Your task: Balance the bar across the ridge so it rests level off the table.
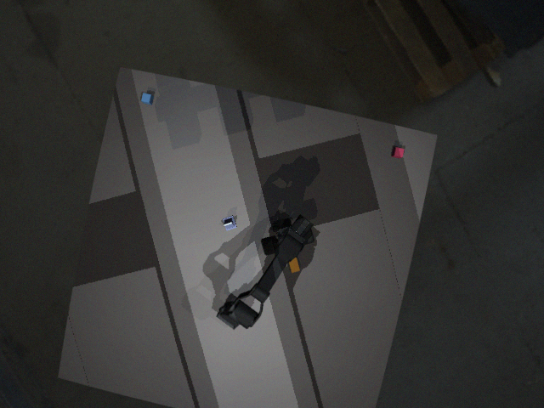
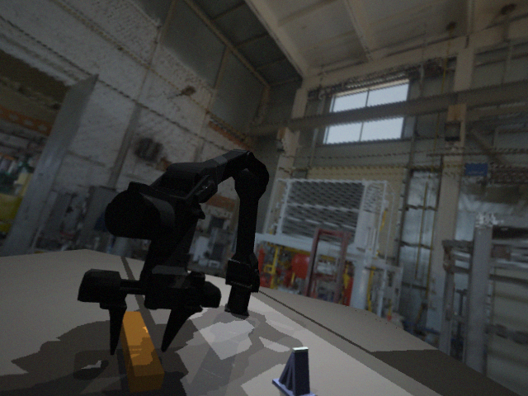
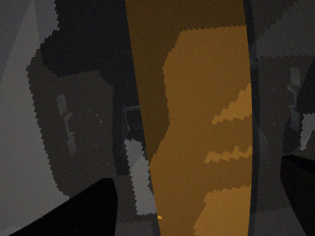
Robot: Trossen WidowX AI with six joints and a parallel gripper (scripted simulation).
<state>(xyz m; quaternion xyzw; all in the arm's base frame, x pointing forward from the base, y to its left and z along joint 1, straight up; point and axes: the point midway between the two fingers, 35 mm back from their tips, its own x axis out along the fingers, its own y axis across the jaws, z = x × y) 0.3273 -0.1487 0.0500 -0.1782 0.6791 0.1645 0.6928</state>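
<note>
The orange bar (image 1: 294,265) (image 2: 143,362) (image 3: 212,98) lies flat on the table, partly hidden by the arm in the top view. My gripper (image 2: 139,352) (image 3: 200,180) is open and points down, with one finger on each side of the bar. Gaps show between the bar and both fingers in the wrist view; the bar is not gripped. The ridge, a small blue-violet stand (image 1: 229,222) (image 2: 302,370) with sloping sides and a narrow top, stands upright on the table apart from the bar. Nothing rests on it.
A small blue block (image 1: 147,98) is near one table corner and a small red block (image 1: 398,152) near another in the top view. The arm's links (image 1: 279,263) pass over part of the bar. Dark shadows and stripes cross the table (image 1: 342,298).
</note>
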